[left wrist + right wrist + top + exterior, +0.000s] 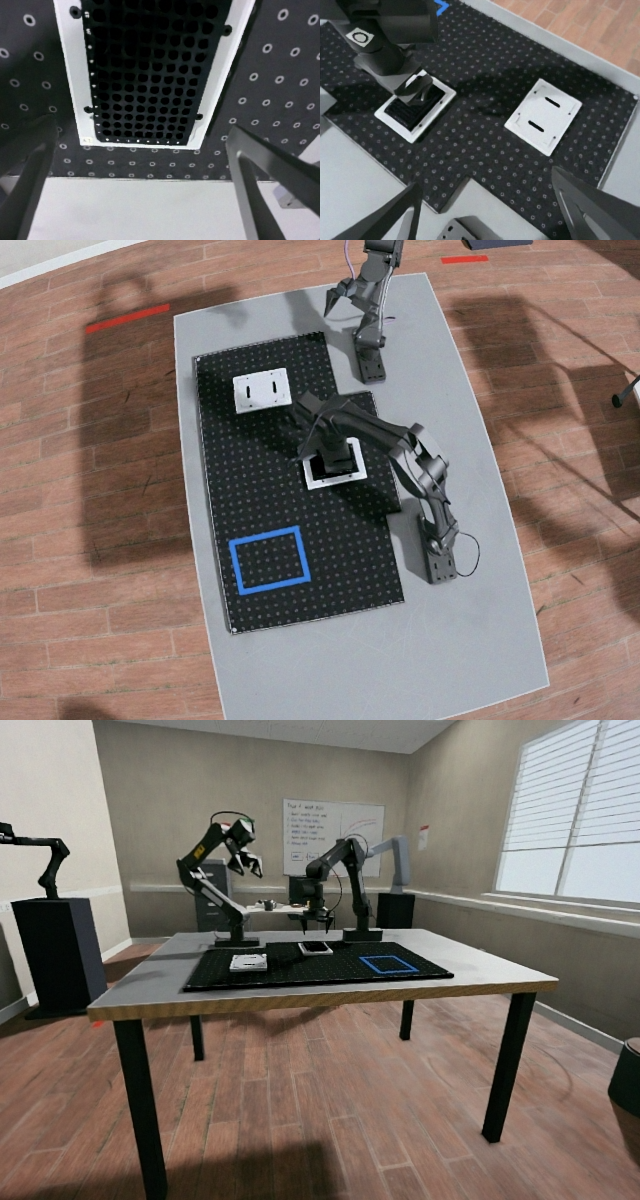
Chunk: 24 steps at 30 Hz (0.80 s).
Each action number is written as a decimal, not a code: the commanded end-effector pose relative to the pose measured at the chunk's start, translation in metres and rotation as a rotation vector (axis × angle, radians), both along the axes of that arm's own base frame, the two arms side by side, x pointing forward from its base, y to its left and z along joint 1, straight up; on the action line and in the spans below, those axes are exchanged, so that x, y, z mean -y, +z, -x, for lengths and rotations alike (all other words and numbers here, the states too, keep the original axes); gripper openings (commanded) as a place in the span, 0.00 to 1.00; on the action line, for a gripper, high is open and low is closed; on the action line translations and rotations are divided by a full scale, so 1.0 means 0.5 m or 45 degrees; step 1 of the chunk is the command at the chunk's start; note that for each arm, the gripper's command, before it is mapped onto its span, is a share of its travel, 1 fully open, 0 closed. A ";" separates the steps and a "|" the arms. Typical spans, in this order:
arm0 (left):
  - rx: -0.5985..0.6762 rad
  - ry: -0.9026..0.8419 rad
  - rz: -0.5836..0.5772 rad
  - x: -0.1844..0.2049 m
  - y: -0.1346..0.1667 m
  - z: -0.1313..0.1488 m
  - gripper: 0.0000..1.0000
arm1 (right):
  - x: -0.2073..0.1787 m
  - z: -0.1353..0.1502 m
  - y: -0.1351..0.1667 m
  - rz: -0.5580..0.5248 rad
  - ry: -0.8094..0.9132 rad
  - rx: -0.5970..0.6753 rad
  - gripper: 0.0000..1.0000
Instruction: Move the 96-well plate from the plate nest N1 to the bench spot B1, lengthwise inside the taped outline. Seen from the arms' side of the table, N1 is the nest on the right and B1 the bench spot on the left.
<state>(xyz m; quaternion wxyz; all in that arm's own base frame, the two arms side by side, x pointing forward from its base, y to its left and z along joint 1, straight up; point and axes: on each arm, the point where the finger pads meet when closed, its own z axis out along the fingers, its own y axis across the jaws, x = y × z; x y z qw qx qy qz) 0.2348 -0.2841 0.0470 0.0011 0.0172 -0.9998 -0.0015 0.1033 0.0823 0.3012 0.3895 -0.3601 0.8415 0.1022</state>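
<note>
The black 96-well plate (316,467) (315,946) (145,90) (410,115) sits flat in the white-rimmed nest (336,480) (323,953) (79,90) (426,120) near the middle of the board. My left gripper (315,930) (147,129) is open and empty above the plate, pointing down. It covers part of the plate in the top view. My right gripper (251,875) (484,180) is open and empty, raised high near its own base. The blue taped outline (236,568) (400,971) (445,6) lies on the board with nothing inside.
A low white block (262,390) (248,962) (545,114) with two dark slots stands on the black perforated board (351,575) (289,975), on the right arm's side. The left arm's links reach over the board's notched edge. The grey table (465,643) surrounds the board.
</note>
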 end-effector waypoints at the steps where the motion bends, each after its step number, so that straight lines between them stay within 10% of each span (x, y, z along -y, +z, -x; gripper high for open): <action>1: 0.015 0.008 0.018 0.006 0.011 -0.008 1.00 | 0.017 -0.003 0.021 -0.037 -0.029 0.025 1.00; 24: 0.015 0.008 0.018 0.006 0.011 -0.008 1.00 | 0.030 -0.011 0.021 -0.037 -0.105 0.026 1.00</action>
